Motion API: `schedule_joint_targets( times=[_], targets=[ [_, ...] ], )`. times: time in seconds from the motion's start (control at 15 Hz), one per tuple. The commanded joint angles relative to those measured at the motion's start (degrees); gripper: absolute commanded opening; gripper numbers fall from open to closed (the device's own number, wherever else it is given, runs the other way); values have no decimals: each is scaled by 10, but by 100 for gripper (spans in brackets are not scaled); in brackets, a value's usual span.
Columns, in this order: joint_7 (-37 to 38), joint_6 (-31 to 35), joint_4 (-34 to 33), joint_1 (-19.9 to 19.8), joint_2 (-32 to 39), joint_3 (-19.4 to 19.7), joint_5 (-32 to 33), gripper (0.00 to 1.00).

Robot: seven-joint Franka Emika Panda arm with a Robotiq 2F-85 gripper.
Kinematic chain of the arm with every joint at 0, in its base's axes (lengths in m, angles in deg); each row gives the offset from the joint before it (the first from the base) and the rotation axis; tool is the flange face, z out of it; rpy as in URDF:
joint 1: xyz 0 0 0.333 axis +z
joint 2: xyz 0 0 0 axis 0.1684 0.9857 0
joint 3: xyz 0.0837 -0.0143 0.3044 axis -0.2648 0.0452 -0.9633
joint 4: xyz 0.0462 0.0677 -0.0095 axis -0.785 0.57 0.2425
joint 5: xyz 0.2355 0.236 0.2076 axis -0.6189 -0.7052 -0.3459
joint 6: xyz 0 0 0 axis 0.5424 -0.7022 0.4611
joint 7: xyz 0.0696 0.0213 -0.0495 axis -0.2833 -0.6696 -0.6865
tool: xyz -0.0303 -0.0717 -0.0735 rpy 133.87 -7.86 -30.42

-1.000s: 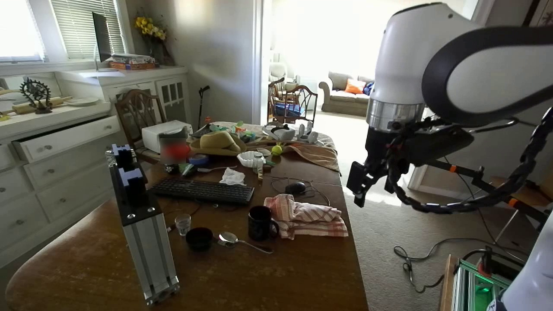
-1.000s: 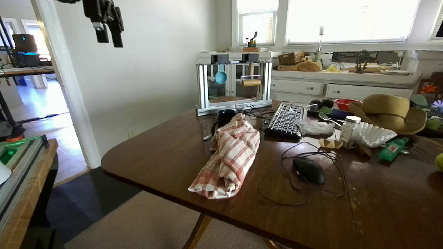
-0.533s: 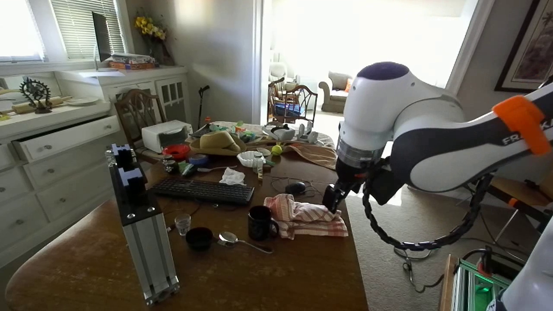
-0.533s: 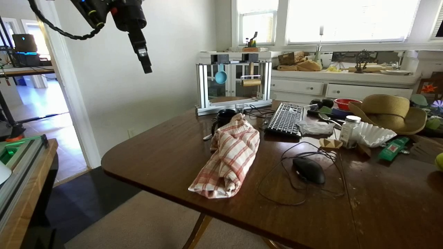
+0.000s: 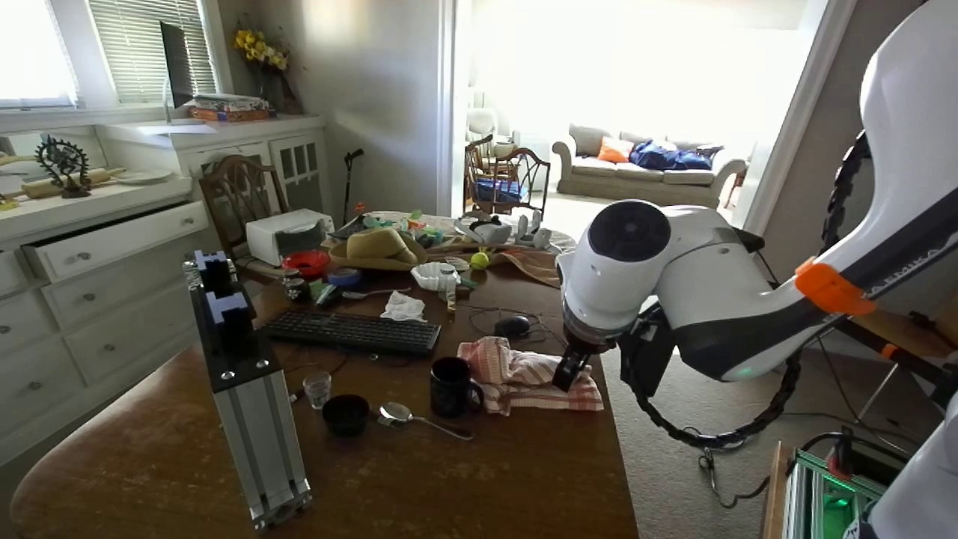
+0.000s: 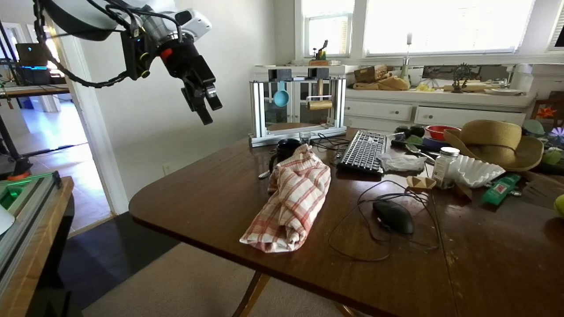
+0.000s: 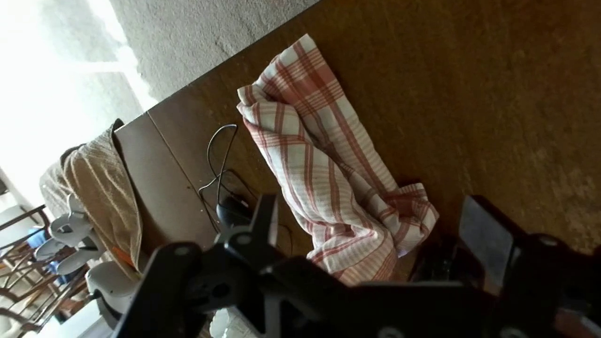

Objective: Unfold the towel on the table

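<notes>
Red-and-white towel (image 6: 296, 193): crumpled lengthwise, a twisted upper roll lying over a flatter layer; not spread flat.
Brown surface (image 6: 207, 198): carries the towel near its edge, the far end just beside the black mug (image 5: 449, 385); whether the two touch, I cannot tell.
Spread end effector (image 6: 212, 113): in the wrist view its fingers (image 7: 486, 237) stand wide apart and hold nothing; it hangs above the surface, apart from the towel.
Way to the towel: down and ahead; in an exterior view the towel sits lower and to the picture's right, and the fingers slant towards it.
Long axis: from the surface's edge inward to the mug; seen from the wrist it runs aslant the line between the fingers, so a grip would likely pinch more across than along.
Only arm (image 5: 707, 281): reaches in over that edge, so the towel's edge end lies on its side.
Step in hand: approach, I judge; unfolding seems not yet begun.
Upper roll: probably the layer to catch and draw away; soft, likely to drag the lower one along.
Mug and mouse (image 6: 393, 216): a wide pull could nudge either.
</notes>
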Motion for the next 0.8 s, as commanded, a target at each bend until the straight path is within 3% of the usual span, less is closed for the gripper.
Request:
schedule_joint_targets(
  times=[0.0, 0.27, 0.67, 0.73],
  targets=[
    [140, 16, -16, -51, 52, -41, 153, 100],
    [256, 32, -29, -60, 96, -43, 252, 100],
    [357, 63, -43, -52, 124, -39, 399, 100],
    [310, 53, -32, -48, 105, -36, 341, 100]
  ],
)
